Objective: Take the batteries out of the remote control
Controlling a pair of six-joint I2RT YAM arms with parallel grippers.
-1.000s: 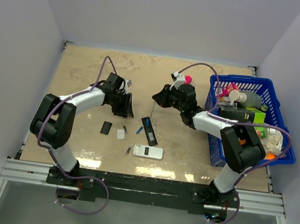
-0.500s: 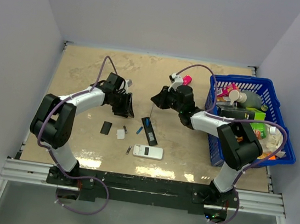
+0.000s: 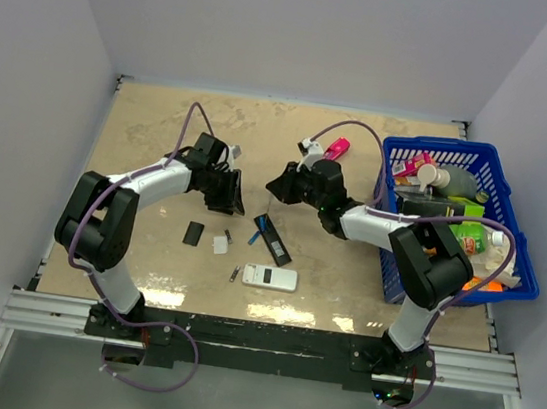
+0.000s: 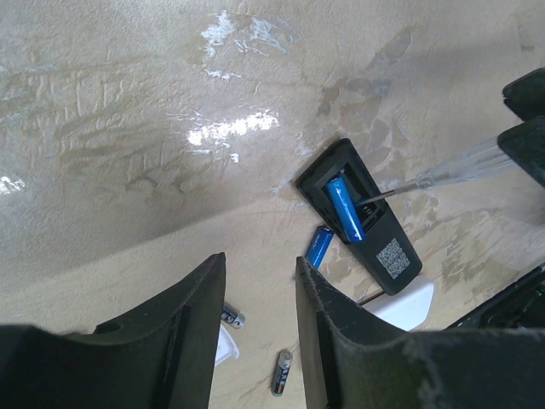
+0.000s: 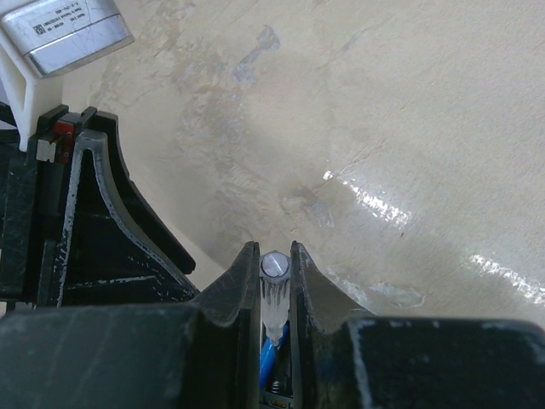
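Note:
The black remote control [image 4: 375, 230] lies face down, its cover off. One blue battery [image 4: 345, 207] sits in its bay, and a second blue battery [image 4: 320, 246] lies loose beside it. Two greyish batteries [image 4: 283, 372] [image 4: 232, 318] rest on the table. My right gripper [image 5: 274, 256] is shut on a clear-handled screwdriver [image 5: 275, 285], whose thin shaft [image 4: 400, 189] reaches the battery in the bay. My left gripper [image 4: 260, 264] hovers open just left of the remote [image 3: 272, 239], holding nothing.
A white remote [image 3: 270, 278] lies near the front edge, with a greyish battery [image 3: 235, 274] at its left end. A black cover [image 3: 193, 233] and a white cover [image 3: 220, 244] lie left of the black remote. A blue basket [image 3: 523, 260] of assorted items stands at the right.
My right gripper has moved left with the screwdriver, toward the black remote. The left arm has stayed still.

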